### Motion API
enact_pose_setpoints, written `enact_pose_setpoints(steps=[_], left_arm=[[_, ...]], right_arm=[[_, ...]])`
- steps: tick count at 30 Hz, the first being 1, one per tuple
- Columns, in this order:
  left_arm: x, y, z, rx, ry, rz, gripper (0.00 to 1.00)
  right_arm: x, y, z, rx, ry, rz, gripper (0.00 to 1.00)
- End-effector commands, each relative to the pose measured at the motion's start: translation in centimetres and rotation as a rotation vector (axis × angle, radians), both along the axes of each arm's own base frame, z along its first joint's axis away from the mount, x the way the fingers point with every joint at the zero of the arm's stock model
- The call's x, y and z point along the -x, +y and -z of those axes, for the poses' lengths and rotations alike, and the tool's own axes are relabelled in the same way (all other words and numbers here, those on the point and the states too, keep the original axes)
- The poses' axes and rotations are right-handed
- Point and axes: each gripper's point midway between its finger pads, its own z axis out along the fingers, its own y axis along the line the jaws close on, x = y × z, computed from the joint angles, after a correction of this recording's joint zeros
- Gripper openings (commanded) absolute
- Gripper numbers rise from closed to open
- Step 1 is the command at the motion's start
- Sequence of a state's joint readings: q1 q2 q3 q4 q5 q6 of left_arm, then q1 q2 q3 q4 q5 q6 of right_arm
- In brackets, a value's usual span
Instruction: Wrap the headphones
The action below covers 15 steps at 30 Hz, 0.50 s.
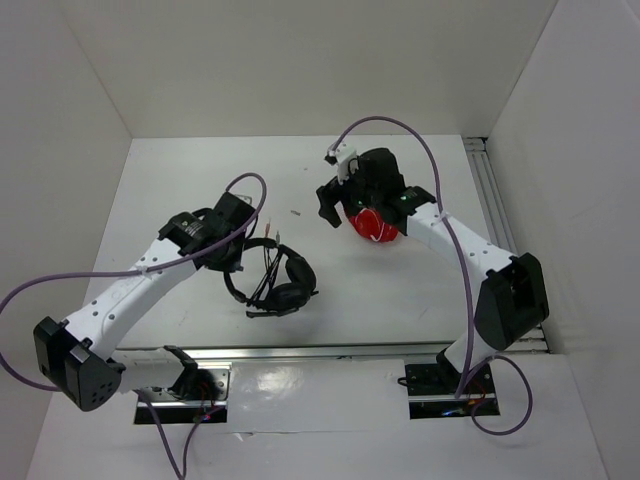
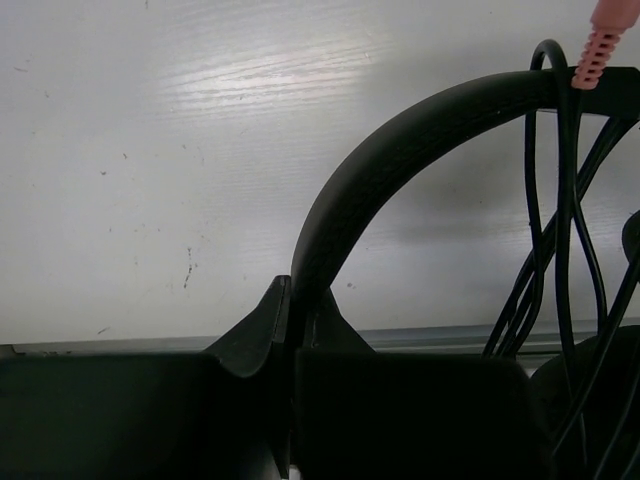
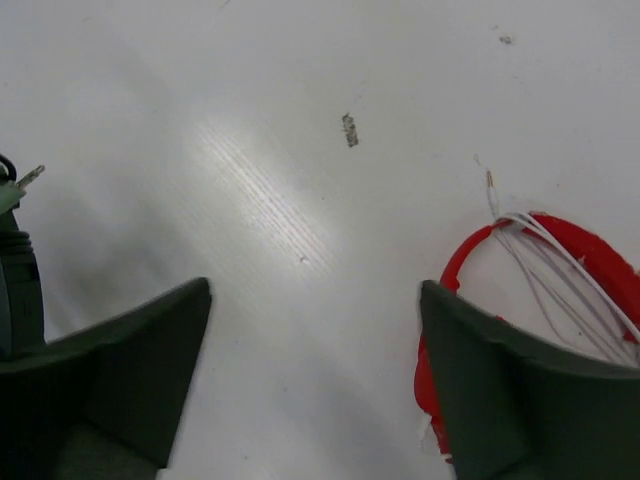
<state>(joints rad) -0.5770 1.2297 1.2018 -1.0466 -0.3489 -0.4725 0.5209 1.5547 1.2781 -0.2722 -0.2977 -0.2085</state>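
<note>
White matte table (image 1: 180,180) boxed in by plain white walls; faint scuffs and a streaky sheen show in both wrist views.

Left side: left hand (image 2: 292,325) is clamped on the thin headband (image 2: 400,140) of the headphones (image 1: 290,282), its fingers pinched to either side of the band near one end. The headset lies just right of that hand, left of table centre, earcups toward the near edge.

- Headband: smooth, slim, hard-looking black arc. It could probably twist in a pinch grip.
- Earcups: padded, soft, dull black.
- Cable (image 2: 565,250): long, thin and limp, draped over the band in several loose loops, with a ribbed pink plug (image 2: 597,45) hanging at the top.

Judgement: the step in hand is anchoring the headset so the cord can be wound. To do it well, keep the grip firm and the band steady and raised, so each turn lies snug against the last. Slack loops may slide off the smooth arc, so light tension matters, and the plug end should be tucked last.

Right side: right hand (image 3: 315,330) is spread wide, holding nothing, hovering over bare table. It sits just beside the red-and-white headset (image 3: 540,260), a glossy red band with fine white cords across it.
</note>
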Motion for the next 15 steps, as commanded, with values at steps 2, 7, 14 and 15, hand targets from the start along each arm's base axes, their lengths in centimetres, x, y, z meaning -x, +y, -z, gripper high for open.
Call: enact_pose_setpoints(steps=[2,7,14,15], left_arm=[[-2.1,-0.7,-0.2,0.065,-0.042,-0.025,0.00],[-3.6,-0.5,0.8,0.089,-0.045,-0.061,0.00],[-6.4,-0.4,1.7,0.120,-0.048,-0.109,0.00],[-6.6,-0.7,2.1,0.125,-0.040,-0.105,0.00]], right_arm=[[-2.4,-1.8,-5.9,-0.123,-0.133,0.227,1.00],[-1.8,-4.2,-9.3,-0.249,-0.114,0.430,1.00],[2.6,-6.3,-11.8,-0.392,-0.056,0.501,1.00],[3.2,-6.3,-12.1,-0.410,-0.053,0.492,1.00]])
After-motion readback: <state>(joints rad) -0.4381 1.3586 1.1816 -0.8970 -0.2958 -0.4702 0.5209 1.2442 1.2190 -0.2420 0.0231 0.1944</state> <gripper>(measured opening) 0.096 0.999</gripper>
